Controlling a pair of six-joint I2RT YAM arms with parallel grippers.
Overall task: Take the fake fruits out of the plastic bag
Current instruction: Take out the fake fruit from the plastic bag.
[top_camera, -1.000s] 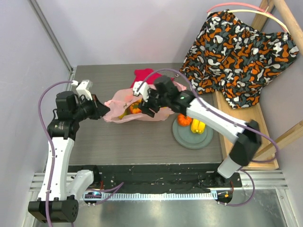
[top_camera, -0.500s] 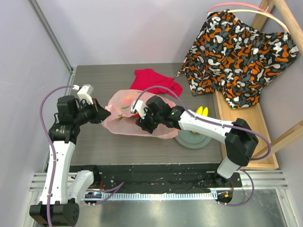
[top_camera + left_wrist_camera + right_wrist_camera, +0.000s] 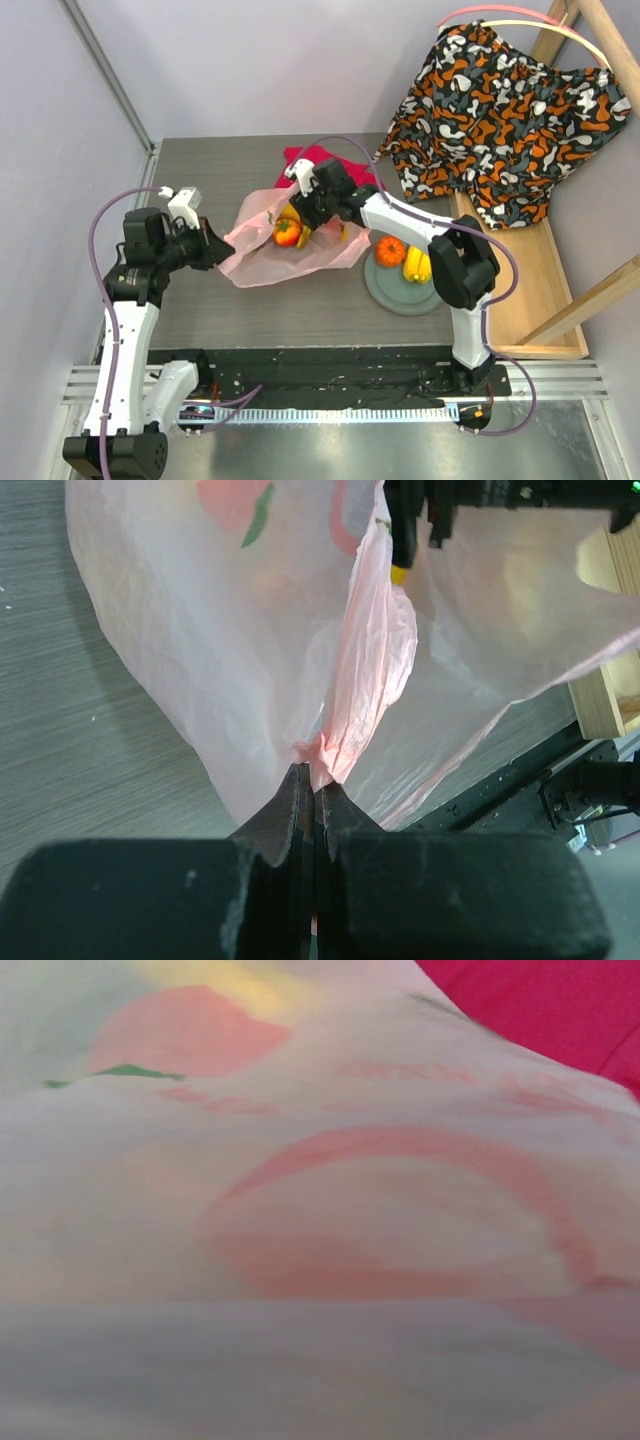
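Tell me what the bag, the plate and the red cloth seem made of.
Bag: thin plastic film, translucent pale pink. It crinkles, and the fruit shows through it.
Plate: smooth, matte grey-green. It looks like hard plastic or ceramic, but the pictures don't show which.
Cloth: soft fabric, matte red, lying in loose folds.

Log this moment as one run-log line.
left jaws: shut on translucent pale-pink plastic bag | right jaws: at bag, state unclear | orange-red fake fruit: in bag | grey-green plate: holds orange fruit, yellow fruit
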